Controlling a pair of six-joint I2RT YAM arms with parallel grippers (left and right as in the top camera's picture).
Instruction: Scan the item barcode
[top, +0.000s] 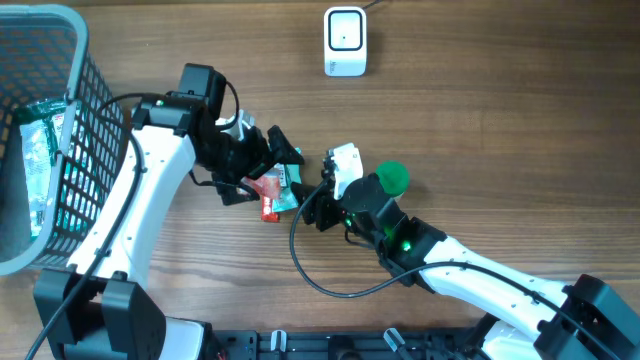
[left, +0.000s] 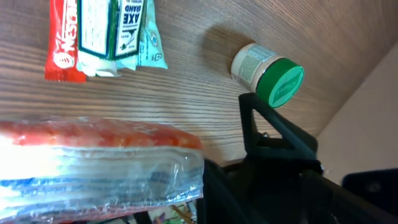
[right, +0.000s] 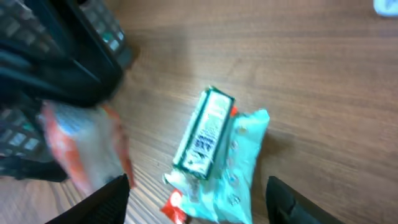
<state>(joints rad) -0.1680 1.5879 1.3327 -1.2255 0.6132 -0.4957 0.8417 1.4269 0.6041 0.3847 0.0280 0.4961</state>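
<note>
A: Overhead. Where is the scanner?
B: White box-shaped barcode scanner at 12 o'clock on the brown wooden table, well apart from both arms. Grey plastic mesh basket at 9 o'clock, packets inside.

A: The arms?
B: Left gripper and right gripper sit close together near centre. Between them lies a flat red foil packet, touching a teal foil packet. White round bottle with a green cap at 3 o'clock of that pile, beside the right wrist.

A: Left wrist view?
B: Clear plastic packet with orange-red contents fills 7 o'clock, blurred, close to the lens. One black finger at 4 o'clock, with a gap to the packet's upper edge. Jaws wide apart. Cannot tell whether the clear plastic packet is gripped or only resting there. At 11 o'clock, side by side: red foil packet, green-and-white printed pack, teal foil packet. Bottle at 2 o'clock.

A: Right wrist view?
B: Fingertips at 7 and 5 o'clock, jaws apart, clamped on nothing. Green-and-white printed pack lies on the teal foil packet at centre, a red corner at 6 o'clock. Clear plastic packet blurred at 9 o'clock, against the left gripper.
</note>
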